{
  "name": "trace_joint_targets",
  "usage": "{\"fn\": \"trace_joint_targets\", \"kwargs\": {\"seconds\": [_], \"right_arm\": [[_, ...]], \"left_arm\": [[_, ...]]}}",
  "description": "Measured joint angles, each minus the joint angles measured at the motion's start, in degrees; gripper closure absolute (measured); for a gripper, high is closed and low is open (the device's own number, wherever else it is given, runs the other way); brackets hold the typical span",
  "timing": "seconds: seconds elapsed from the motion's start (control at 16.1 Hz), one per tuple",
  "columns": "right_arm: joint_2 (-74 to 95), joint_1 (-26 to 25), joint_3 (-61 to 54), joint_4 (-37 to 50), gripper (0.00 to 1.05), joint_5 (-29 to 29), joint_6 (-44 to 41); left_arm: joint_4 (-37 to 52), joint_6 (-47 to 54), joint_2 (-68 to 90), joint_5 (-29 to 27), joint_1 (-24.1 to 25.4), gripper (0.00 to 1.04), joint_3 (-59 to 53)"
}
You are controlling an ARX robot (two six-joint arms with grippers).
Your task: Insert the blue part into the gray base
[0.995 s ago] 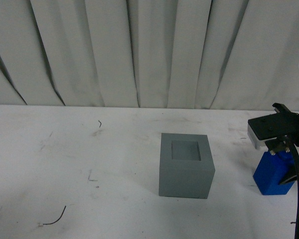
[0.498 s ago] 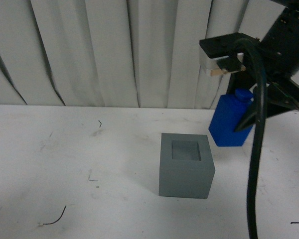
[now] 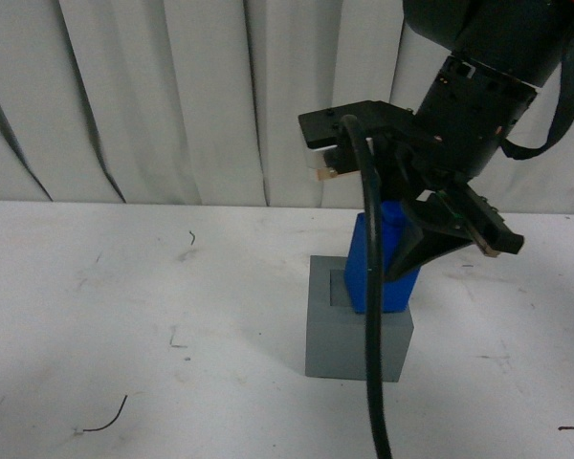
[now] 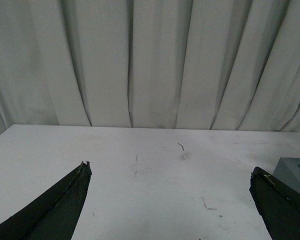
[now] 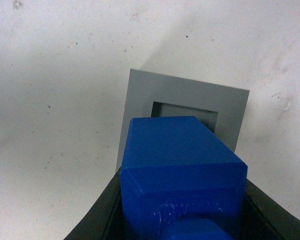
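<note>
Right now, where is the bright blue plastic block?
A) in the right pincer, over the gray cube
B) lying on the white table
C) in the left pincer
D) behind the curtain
A: the right pincer clamps the bright blue plastic block over the matte gray cube.

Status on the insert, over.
Right gripper shut on blue part. Part above gray base recess, not seated. Left gripper open, empty. Nothing blocking the recess.
</note>
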Motion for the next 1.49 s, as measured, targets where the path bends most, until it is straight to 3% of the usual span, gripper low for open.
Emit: {"fn": "trace_joint_targets", "kwargs": {"seconds": [1.49], "right_arm": [[2.2, 2.2, 1.4, 3.0, 0.58, 3.6, 7.3]], "left_arm": [[0.0, 0.0, 0.0, 0.0, 0.0, 0.07, 0.0]]}}
